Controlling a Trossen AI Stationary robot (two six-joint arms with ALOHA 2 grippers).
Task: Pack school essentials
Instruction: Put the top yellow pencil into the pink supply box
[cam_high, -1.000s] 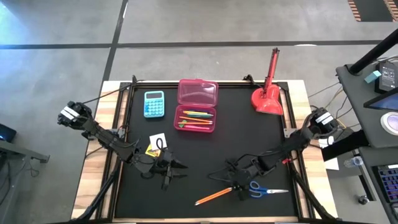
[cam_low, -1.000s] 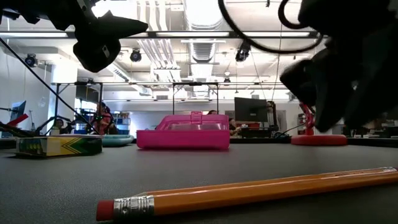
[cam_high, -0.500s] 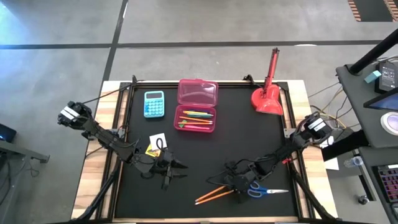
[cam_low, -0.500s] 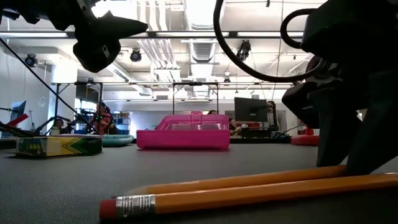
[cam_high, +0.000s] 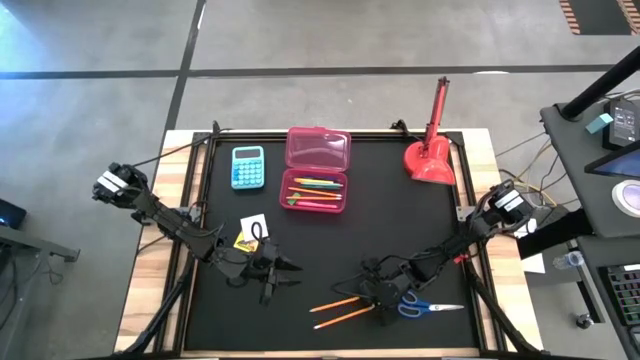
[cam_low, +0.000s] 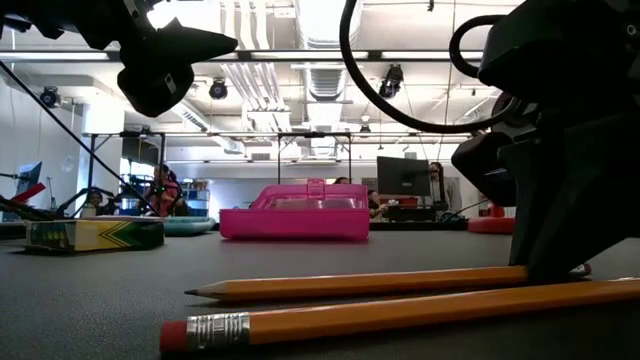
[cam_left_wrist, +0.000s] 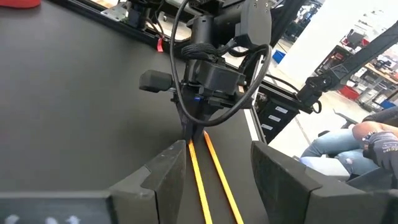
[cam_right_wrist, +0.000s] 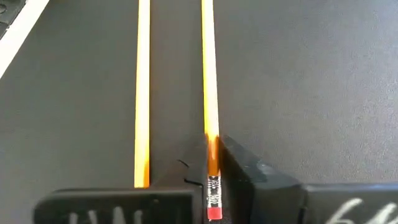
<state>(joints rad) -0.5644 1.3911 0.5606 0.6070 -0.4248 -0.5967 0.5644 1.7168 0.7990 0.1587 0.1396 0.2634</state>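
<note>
The right pincer (cam_high: 378, 297) pinches 1 pencil (cam_right_wrist: 209, 93) by its eraser end, beside the scissors (cam_high: 425, 306). Lift it level, clear of the other pencil (cam_right_wrist: 142, 93). The left pincer (cam_high: 283, 268) waits, spread.

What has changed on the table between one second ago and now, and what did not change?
The right gripper came down near the scissors and shut on one orange pencil at its eraser end. That pencil now lies apart from the second pencil, where before they looked like one. The left gripper, the pink case, the calculator and the small pack stayed in place.
</note>
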